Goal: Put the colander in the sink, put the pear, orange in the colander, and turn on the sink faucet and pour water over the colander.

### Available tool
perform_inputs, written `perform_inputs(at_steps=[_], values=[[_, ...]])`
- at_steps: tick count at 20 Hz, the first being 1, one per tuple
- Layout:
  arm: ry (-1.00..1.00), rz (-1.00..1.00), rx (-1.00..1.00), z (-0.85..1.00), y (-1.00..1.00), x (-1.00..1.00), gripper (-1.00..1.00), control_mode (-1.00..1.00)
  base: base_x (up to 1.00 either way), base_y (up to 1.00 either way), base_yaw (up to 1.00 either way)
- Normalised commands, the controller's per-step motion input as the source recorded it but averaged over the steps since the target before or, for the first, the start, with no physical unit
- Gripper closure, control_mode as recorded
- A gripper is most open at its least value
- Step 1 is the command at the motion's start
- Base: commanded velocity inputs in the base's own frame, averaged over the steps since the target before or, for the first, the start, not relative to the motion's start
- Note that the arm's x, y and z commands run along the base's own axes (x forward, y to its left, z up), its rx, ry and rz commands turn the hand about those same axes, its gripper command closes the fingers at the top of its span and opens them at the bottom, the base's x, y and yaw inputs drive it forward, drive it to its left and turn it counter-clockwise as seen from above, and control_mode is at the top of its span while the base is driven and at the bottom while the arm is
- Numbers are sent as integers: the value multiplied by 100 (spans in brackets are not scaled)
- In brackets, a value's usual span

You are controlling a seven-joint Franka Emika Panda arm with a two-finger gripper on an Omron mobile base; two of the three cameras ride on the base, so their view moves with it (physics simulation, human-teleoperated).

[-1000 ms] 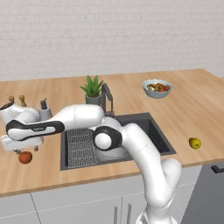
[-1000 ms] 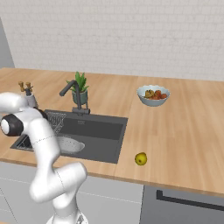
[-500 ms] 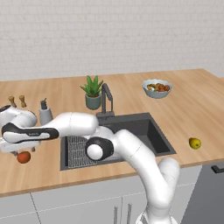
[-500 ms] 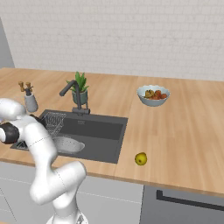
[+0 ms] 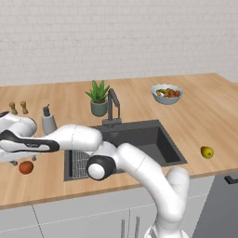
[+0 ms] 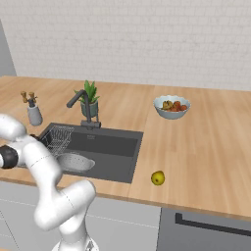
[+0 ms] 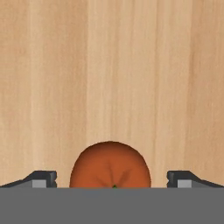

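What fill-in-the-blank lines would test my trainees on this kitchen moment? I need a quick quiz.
1. The colander already lies in the ____.
2. The gripper stands open over the ____.
3. The pear lies on the counter to the ____ of the sink in the left base view.
Missing words: sink; orange; right

We look straight down at the orange [image 7: 110, 165], a round red-orange fruit with a small dark stem mark at its lower edge, resting on the pale wooden counter [image 7: 131, 65]. Our gripper [image 7: 111, 178] stands wide open around it: one dark fingertip [image 7: 40, 178] shows to its left, the other to its right, both apart from the fruit's skin.
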Motion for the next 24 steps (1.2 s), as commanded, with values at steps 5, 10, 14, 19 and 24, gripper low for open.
perform_inputs(at_steps=[5, 10, 14, 19, 24], values=[[0, 0, 0, 0, 0, -3, -100, -100, 0, 0, 0], [0, 0, 0, 0, -7, -8, -100, -100, 0, 0, 0], [0, 0, 0, 0, -10, -12, -100, -100, 0, 0, 0], [0, 0, 0, 0, -13, -18, -100, -100, 0, 0, 0], [0, 0, 1, 0, -27, -11, -100, -100, 0, 0, 0]])
